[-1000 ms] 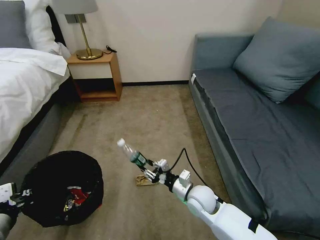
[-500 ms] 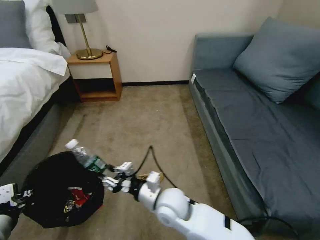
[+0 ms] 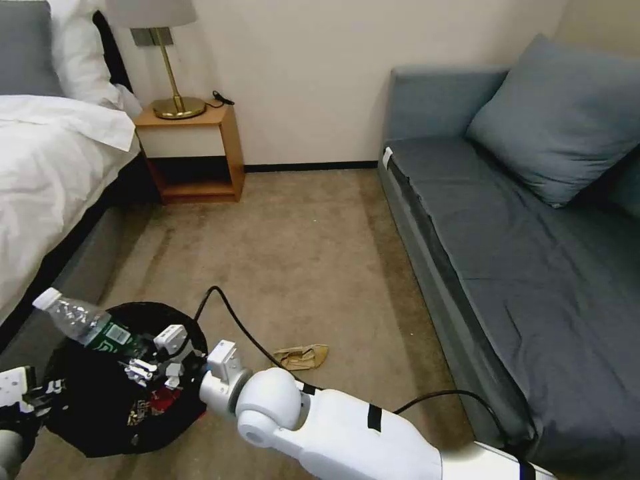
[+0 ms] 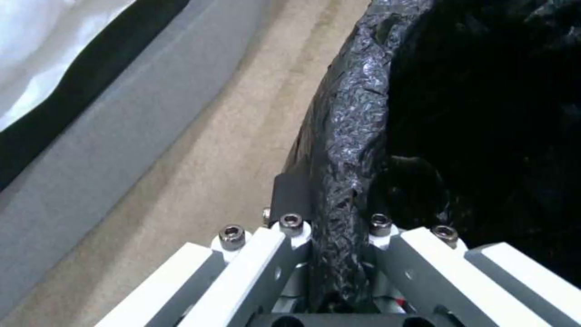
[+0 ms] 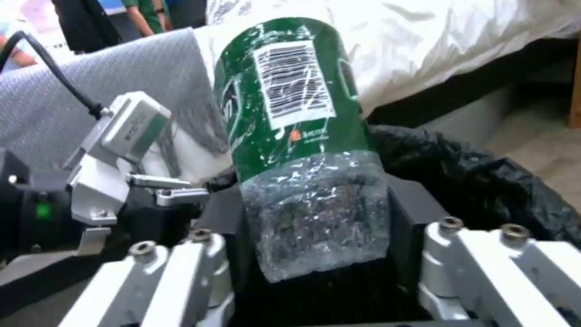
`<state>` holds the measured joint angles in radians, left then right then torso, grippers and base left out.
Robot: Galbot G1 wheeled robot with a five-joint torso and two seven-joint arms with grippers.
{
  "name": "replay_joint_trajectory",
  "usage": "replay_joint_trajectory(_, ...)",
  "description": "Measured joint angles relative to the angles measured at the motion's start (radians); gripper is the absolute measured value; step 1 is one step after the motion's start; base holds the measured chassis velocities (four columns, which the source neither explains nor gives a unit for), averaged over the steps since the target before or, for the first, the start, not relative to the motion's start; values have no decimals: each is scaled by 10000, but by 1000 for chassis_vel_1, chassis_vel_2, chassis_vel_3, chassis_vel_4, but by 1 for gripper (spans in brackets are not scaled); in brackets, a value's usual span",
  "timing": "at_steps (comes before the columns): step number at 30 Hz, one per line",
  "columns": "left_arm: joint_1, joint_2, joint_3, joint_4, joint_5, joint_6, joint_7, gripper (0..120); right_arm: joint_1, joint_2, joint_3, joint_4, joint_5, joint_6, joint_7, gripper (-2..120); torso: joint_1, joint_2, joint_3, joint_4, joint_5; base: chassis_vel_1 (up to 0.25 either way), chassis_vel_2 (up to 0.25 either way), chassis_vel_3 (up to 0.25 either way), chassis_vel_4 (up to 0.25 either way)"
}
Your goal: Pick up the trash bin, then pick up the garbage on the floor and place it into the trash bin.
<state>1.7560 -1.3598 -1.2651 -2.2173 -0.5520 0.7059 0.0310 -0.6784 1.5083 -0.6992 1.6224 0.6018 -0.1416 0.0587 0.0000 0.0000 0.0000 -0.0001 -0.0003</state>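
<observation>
While left gripper (image 4: 330,236) pinches trash bin (image 3: 87,427) rim | right gripper (image 3: 157,360) grips bottle (image 3: 83,323) (above bin)

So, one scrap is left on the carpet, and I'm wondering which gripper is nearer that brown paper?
Right. The right gripper holds the bottle over the trash bin, beside the brown paper; the left gripper clamps the bin's left rim.

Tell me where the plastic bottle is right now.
In the head view, the plastic bottle is at lower left, clamped in the right gripper above the trash bin, beside the bed.
</observation>
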Motion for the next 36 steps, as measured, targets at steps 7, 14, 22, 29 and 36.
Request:
replay_joint_trajectory(7,-23,-58,18,-84,-24,16,3,4,-149,4,15,-17,-93,-38,24,73,0,0,0,0,2,0,0,0,0)
replay_joint_trajectory(14,-14,-107,1,-117,-35,22,4,4,-355,-287,207,234,-209,-42,7,98,0,0,1,1,2,0,0,0,0)
replay_joint_trajectory(22,-8,-84,-128,-40,-138,24,5,4,-1086,-1197,1042,843,-1181,371,-13,100,0,0,0,1,6,0,0,0,0)
replay_joint_trajectory(29,16,-45,-343,274,-156,-17,4,4,-2420,-2453,2902,1421,-2640,1029,-207,100,0,0,0,0,6,0,0,0,0)
replay_joint_trajectory(36,46,-27,-566,577,-115,-82,4,4,-3462,-3127,3908,1722,-3198,1426,-559,100,0,0,0,0,6,0,0,0,0)
